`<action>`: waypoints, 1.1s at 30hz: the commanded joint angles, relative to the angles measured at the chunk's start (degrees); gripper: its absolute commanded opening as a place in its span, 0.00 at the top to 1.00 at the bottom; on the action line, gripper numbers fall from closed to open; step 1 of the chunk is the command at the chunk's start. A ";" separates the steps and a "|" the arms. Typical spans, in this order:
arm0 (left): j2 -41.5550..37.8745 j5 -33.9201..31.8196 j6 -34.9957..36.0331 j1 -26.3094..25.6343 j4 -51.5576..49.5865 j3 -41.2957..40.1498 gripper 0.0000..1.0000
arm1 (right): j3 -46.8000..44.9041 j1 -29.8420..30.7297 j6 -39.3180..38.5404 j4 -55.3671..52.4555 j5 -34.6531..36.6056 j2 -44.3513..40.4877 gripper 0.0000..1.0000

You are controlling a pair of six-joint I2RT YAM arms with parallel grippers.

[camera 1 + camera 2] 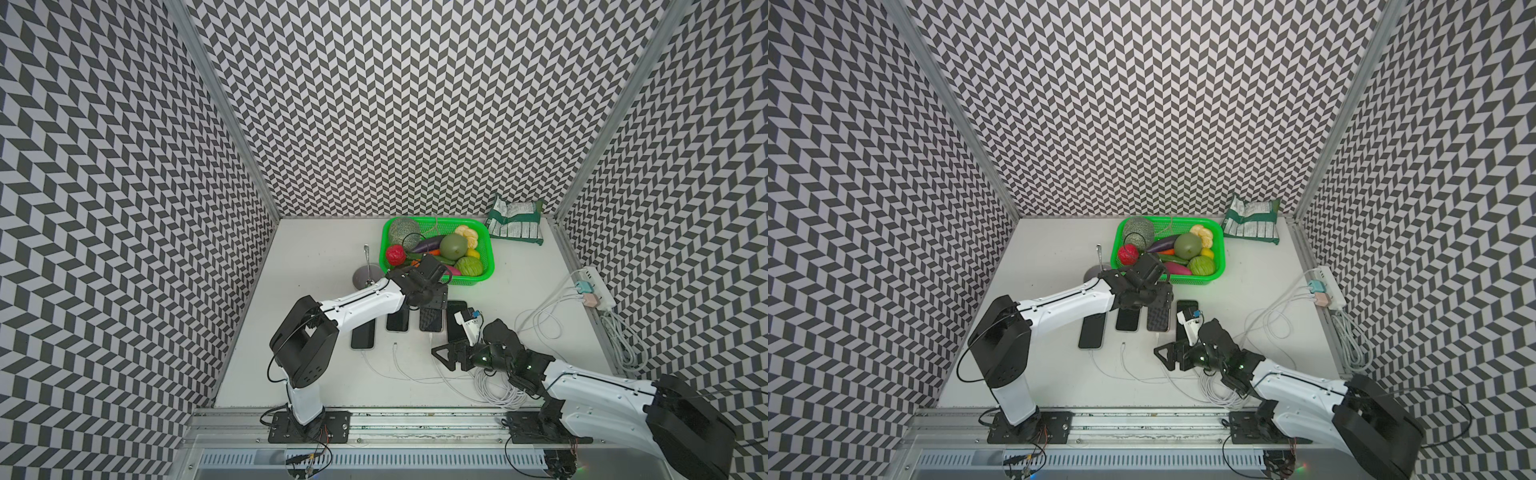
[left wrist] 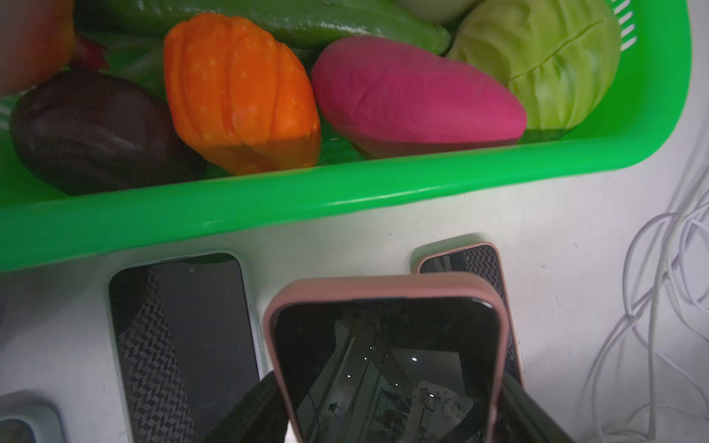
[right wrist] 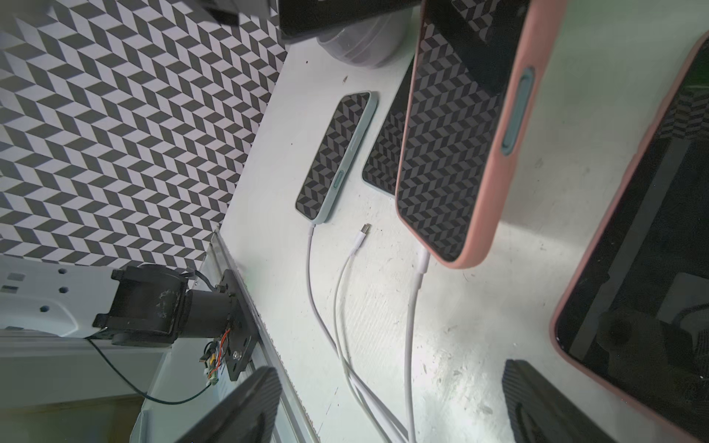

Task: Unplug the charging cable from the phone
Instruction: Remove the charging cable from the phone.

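Pinching pink phone (image 2: pixel 383 345) by its edges, left hand (image 2: pixel 387 414) sits beside basket (image 2: pixel 345 199).

Both top views are bright with even overhead light, sharp throughout. The green basket (image 1: pixel 489 253) throws a green tint on the table (image 1: pixel 505 293) just beside it; shadows are soft. The wall pattern stretches large away from the basket toward the frame edges, wide-lens distortion. The left wrist view is dimmer and soft: there is a glare streak along the basket's rim, and the vegetables (image 2: pixel 238 92) inside are slightly blurred. The pink-cased phone (image 2: pixel 383 364) in front of the basket mirrors bright lamp dots. The right wrist view has white glare on the table, and close things at the frame edge are blurred.
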 commanded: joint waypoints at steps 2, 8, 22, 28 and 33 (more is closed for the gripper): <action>-3.10 1.74 -0.48 0.56 2.51 0.04 1.00 | -0.39 -0.18 0.69 7.64 -2.47 3.60 0.13; -3.51 2.48 -0.57 0.62 2.81 -0.50 1.00 | 0.12 -0.13 1.43 11.44 -3.60 8.59 0.27; -4.17 3.54 -0.92 0.64 3.65 -1.53 1.00 | 1.38 0.17 2.13 14.97 -3.77 14.00 0.69; -4.08 3.78 -1.05 0.62 3.80 -1.56 1.00 | 1.46 0.60 1.98 14.88 -2.95 14.22 0.79; -3.87 4.18 -1.18 0.62 4.08 -1.59 1.00 | 1.67 0.90 2.04 15.44 -2.88 15.00 0.81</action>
